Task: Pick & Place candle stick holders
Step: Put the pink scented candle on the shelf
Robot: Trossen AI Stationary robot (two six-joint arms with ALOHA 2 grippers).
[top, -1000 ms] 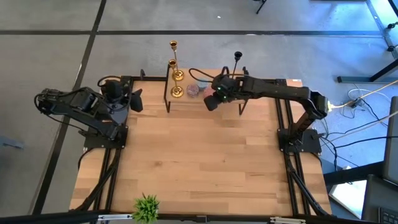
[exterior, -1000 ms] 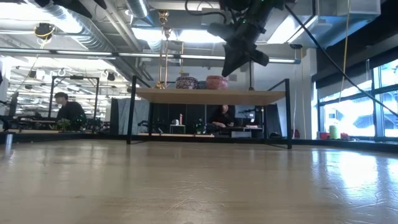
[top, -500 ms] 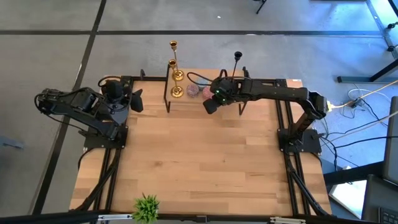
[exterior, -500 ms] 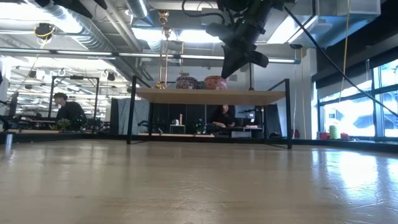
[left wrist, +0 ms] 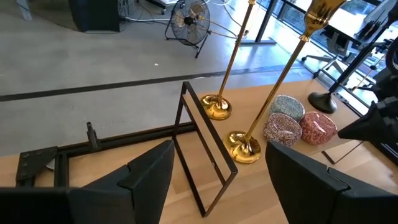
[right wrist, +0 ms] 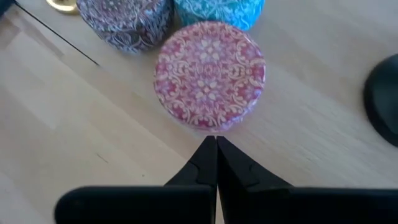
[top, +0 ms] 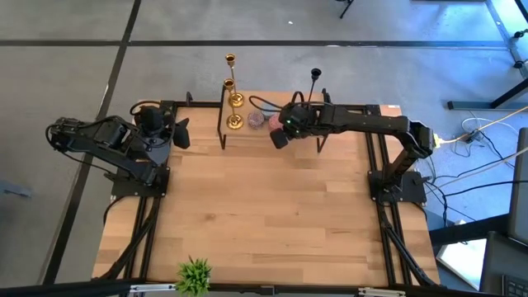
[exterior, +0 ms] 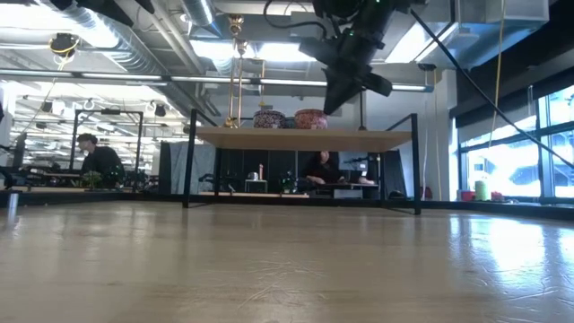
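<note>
Three patterned tins (right wrist: 210, 78) sit lidded, contents hidden from you. Two brass holders (left wrist: 244, 147) stand upright. Right gripper (right wrist: 216, 144) clenched, empty; left gripper (left wrist: 217, 171) released.

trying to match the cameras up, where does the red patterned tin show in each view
High view: red patterned tin on the raised shelf, just left of the right gripper.
Low view: on the shelf top, under that gripper.
Left wrist view: rightmost tin.
Right wrist view: centre, beyond the shut fingertips.
Shared landmark: the nearer gold holder's base.
</note>
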